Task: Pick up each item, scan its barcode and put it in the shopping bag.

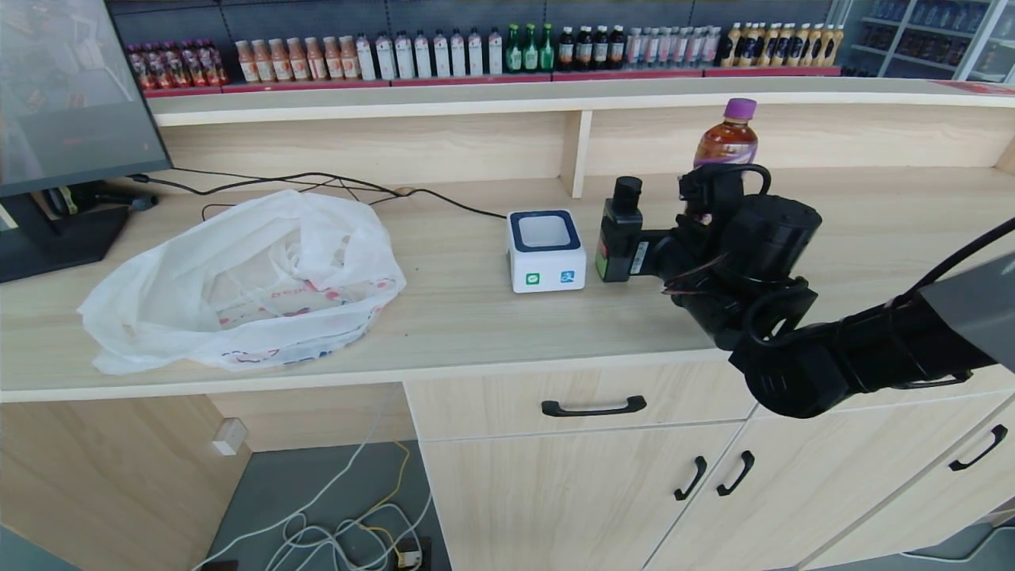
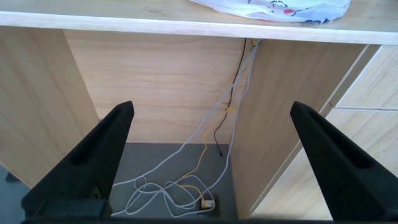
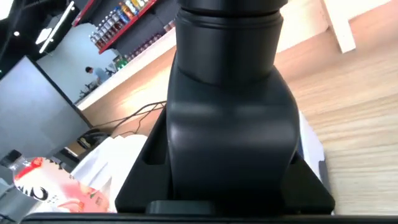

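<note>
Fingers of the right gripper [image 1: 644, 255] are pinched on a dark bottle [image 1: 618, 226] with a black cap and a green and red label. They hold it upright to the right of the scanner [image 1: 545, 250], with the bottle's base well above the level of the scanner's top. In the right wrist view the bottle [image 3: 227, 124] sits square between the gripper's pads, and a corner of the scanner [image 3: 309, 148] shows past it. The scanner, a small white box with a blue-framed window on top, stands on the wooden counter [image 1: 476, 317]. Well to its left lies the shopping bag [image 1: 246, 281], a white plastic one with red print, slumped open on the counter. Farther left of the scanner a dark monitor [image 1: 71, 87] stands on its foot. Black cables [image 1: 317, 181] run from there along the counter behind the bag. To the right of the scanner and farther back, partly hidden by the right arm, stands a brown drink bottle with a purple cap [image 1: 727, 135]. The left gripper [image 2: 211, 155] is higher than the scanner's counter, its two dark fingers [image 2: 93, 168] spread wide with nothing between them. It faces the open recess under the counter, where loose cables [image 2: 180, 186] lie on the floor. The edge of the bag [image 2: 280, 7] shows on the counter above the recess.
</note>
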